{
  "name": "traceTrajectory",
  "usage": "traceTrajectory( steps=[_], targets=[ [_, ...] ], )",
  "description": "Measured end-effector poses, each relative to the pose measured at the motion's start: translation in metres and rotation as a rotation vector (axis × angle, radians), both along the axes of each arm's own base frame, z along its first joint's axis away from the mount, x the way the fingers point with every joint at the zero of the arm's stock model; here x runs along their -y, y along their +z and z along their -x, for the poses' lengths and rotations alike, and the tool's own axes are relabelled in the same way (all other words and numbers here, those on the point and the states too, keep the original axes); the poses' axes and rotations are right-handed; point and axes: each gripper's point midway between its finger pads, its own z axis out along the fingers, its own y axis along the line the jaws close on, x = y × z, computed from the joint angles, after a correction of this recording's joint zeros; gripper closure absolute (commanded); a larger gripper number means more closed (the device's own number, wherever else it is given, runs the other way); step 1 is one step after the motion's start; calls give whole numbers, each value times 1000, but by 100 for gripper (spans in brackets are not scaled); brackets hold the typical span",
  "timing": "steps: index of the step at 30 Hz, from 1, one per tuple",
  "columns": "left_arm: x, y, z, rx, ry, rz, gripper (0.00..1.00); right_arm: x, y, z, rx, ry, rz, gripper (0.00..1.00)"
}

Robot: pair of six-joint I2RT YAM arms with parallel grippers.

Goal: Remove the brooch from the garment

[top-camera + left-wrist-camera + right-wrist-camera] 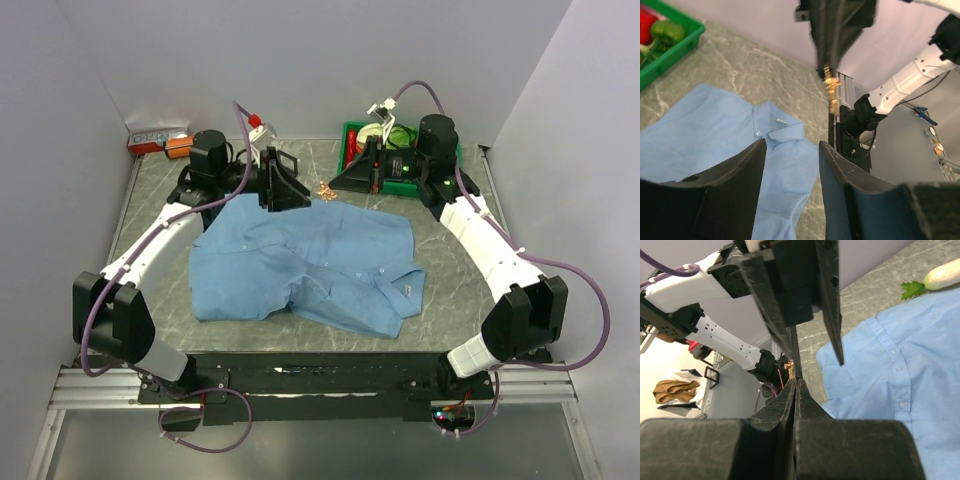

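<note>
The light blue shirt (310, 265) lies spread and wrinkled on the table; it also shows in the left wrist view (715, 135) and the right wrist view (910, 365). My right gripper (338, 186) is shut on the tiny coppery brooch (326, 191), held just past the shirt's far edge. In the left wrist view the brooch (831, 89) hangs from the right gripper's tip, off the cloth. In the right wrist view the brooch (789, 368) sits at my shut jaws' tip (796, 381). My left gripper (285, 192) is open and empty (792, 150), facing the right one.
A green tray (349, 137) with vegetables stands at the back, behind the right gripper; it shows in the left wrist view too (677, 47). A white radish (942, 275) lies by the shirt. A small box (155, 139) sits at the back left corner.
</note>
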Motion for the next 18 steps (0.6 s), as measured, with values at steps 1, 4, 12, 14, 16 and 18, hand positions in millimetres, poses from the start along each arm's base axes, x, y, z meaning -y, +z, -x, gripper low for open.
traceTrajectory(
  steps=[1, 4, 12, 14, 16, 18],
  targets=[
    [0, 4, 1, 4, -10, 6, 38, 0, 0, -1, 0, -2, 0, 100],
    [1, 13, 4, 3, -27, 24, 37, 0, 0, -3, 3, -12, -2, 100],
    [3, 24, 8, -16, -50, 55, 40, -1, -2, -8, 1, -21, -3, 100],
    [3, 26, 7, -16, -56, 64, 40, -2, -4, -10, -4, -23, -1, 100],
    [4, 28, 7, -20, -62, 72, 41, -2, -5, -11, -6, -24, 0, 100],
    [6, 28, 6, -27, -71, 79, 42, -2, -5, -11, -5, -24, -1, 100]
  ],
)
